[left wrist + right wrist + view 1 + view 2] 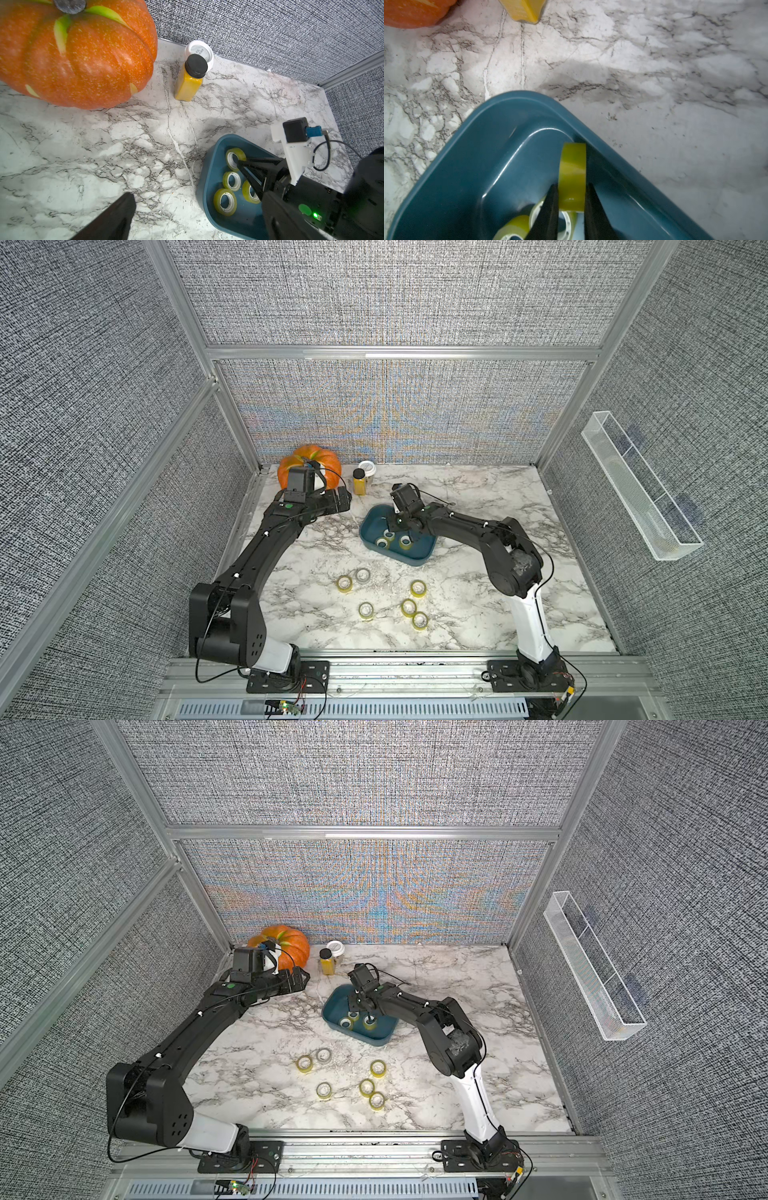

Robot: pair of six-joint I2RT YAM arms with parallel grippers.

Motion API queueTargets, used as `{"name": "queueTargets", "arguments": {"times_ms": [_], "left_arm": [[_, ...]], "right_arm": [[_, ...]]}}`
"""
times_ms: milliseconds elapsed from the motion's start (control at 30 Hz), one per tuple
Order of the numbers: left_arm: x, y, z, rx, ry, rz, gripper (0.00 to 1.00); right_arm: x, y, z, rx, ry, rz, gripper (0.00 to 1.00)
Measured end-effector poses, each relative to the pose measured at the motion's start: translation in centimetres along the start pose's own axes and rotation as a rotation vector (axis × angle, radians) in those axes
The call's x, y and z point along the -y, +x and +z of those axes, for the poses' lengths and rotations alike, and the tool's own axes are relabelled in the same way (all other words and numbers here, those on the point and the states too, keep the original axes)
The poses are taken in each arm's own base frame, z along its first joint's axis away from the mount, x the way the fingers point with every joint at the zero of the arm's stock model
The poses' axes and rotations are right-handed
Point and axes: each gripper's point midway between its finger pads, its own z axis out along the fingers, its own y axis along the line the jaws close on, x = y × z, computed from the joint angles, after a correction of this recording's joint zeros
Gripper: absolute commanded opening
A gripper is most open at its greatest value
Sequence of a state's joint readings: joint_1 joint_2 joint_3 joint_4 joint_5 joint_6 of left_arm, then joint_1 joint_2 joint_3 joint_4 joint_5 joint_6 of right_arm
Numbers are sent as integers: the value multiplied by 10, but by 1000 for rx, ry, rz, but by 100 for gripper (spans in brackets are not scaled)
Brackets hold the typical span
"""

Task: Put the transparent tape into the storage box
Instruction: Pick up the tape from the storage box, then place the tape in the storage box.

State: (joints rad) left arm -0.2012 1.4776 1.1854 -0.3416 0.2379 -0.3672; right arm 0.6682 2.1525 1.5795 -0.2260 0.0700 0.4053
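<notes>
Pumpkin [411, 12] and bottle [523, 10] get chopped off by the right wrist frame edge, box [467, 166] runs off it too.

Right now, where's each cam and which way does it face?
Top views: high over the front rail, facing down onto the table; left arm, right arm.
Left wrist: beside the pumpkin, facing the storage box; own finger, right gripper.
Right wrist: above the box, facing down; fingers flank a tape roll.
All share the box.

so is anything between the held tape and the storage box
Nothing visible: the right gripper holds the tape roll on edge inside the storage box. Three other rolls lie flat close by.
</notes>
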Motion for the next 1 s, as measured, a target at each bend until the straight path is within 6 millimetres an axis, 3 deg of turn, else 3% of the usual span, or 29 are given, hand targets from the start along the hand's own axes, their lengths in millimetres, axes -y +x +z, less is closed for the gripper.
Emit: {"name": "queueTargets", "arguments": {"times_ms": [200,433,600,833,1000], "left_arm": [[-1,2,1,-4,0,-1,100],[-1,3,2,-8,-2,-2,100],[-1,3,2,-9,1,-2,100],[-1,4,1,-11,3,-2,100],[0,4,0,-11,5,-1,100]], "right_arm": [[-3,13,-12,-15,-53,11,9],[-34,9,-28,20,-244,63,9],[-50,11,-21,23,-316,78,12],[-46,12,-13,35,-300,94,13],[-24,19,-24,46,-228,102,14]]}}
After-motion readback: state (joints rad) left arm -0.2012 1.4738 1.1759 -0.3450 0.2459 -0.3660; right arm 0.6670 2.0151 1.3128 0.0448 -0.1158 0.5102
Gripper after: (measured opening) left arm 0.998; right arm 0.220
